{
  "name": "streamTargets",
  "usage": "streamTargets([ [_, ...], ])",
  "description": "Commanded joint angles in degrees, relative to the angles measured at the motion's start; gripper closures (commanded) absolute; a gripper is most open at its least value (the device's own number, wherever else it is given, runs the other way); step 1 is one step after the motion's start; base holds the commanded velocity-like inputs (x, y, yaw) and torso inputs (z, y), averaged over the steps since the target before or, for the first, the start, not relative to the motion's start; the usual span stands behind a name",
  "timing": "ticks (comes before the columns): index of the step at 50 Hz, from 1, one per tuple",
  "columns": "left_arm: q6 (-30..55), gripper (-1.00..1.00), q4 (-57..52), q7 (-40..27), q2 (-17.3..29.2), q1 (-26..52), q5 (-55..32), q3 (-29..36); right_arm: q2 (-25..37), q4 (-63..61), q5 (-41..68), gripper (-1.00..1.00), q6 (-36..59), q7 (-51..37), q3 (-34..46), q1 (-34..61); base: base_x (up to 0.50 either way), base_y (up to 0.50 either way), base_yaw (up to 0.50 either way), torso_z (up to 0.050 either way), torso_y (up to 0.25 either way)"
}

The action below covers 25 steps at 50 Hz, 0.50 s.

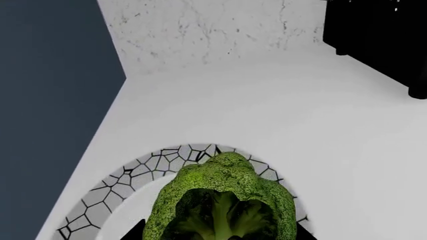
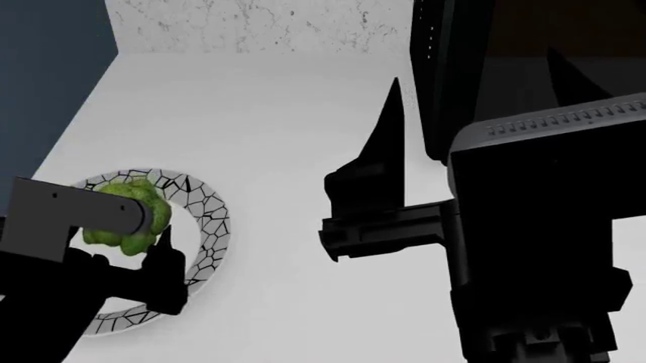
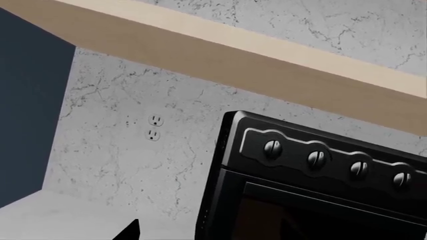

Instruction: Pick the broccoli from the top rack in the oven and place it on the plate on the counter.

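The broccoli [image 1: 220, 200] sits between the jaws of my left gripper [image 1: 220, 236], right over the plate [image 1: 133, 172] on the white counter [image 1: 267, 100]. In the head view the broccoli [image 2: 121, 215] hangs over the left part of the plate [image 2: 207, 219], with my left gripper [image 2: 136, 231] shut around it. My right gripper [image 2: 376, 144] is open and empty above the middle of the counter [image 2: 283, 121]. In the right wrist view two dark fingertips show. The oven is in view, but the top rack is out of view.
A small black box appliance with knobs [image 3: 313, 175] stands on the counter at the right [image 2: 525, 60], close to my right arm. A dark blue-grey panel [image 2: 51, 76] borders the counter's left. A speckled back wall with an outlet [image 3: 155, 127] is behind.
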<state>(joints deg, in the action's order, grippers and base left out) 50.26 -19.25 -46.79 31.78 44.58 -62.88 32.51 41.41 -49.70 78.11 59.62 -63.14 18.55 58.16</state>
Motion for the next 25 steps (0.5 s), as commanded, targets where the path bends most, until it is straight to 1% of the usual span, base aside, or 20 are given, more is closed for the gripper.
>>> streamTargets([
  [1, -1.6, 1.00, 2.9, 0.4, -0.1, 0.2, -0.3, -0.4, 0.0, 0.0, -0.1, -1.00, -0.1, -0.2, 0.3, -0.1, 0.00, 0.00, 0.00, 0.000, 0.000],
  [7, -1.3, 1.00, 4.5, 0.6, 0.0, 1.6, -1.9, -2.0, -0.2, 0.0, 1.0, -1.00, 0.3, -1.3, 0.6, 0.7, 0.00, 0.00, 0.00, 0.002, 0.002],
  [11, -1.4, 1.00, 6.0, 1.2, -0.1, 2.0, -1.1, -1.5, -0.3, 0.0, 0.9, -1.00, 0.3, -1.3, 0.8, 0.8, 0.00, 0.00, 0.00, 0.000, 0.000],
  [12, -2.5, 1.00, 6.9, 2.2, -0.1, 1.2, -0.2, -1.3, -0.3, 0.1, 0.8, -1.00, 0.3, -1.2, 0.9, 0.8, 0.00, 0.00, 0.00, 0.000, 0.000],
  [14, -1.5, 1.00, 8.2, 2.0, -0.6, 2.5, -0.8, -1.3, -0.3, 0.1, 1.0, -1.00, 0.4, -1.3, 0.9, 1.0, 0.00, 0.00, 0.00, 0.000, 0.000],
  [25, -3.5, 1.00, 17.2, 6.1, -1.9, 4.1, 1.7, -0.7, -0.4, 0.7, 0.7, -1.00, 0.3, -0.9, 1.3, 1.2, 0.00, 0.00, 0.00, 0.000, 0.001],
])
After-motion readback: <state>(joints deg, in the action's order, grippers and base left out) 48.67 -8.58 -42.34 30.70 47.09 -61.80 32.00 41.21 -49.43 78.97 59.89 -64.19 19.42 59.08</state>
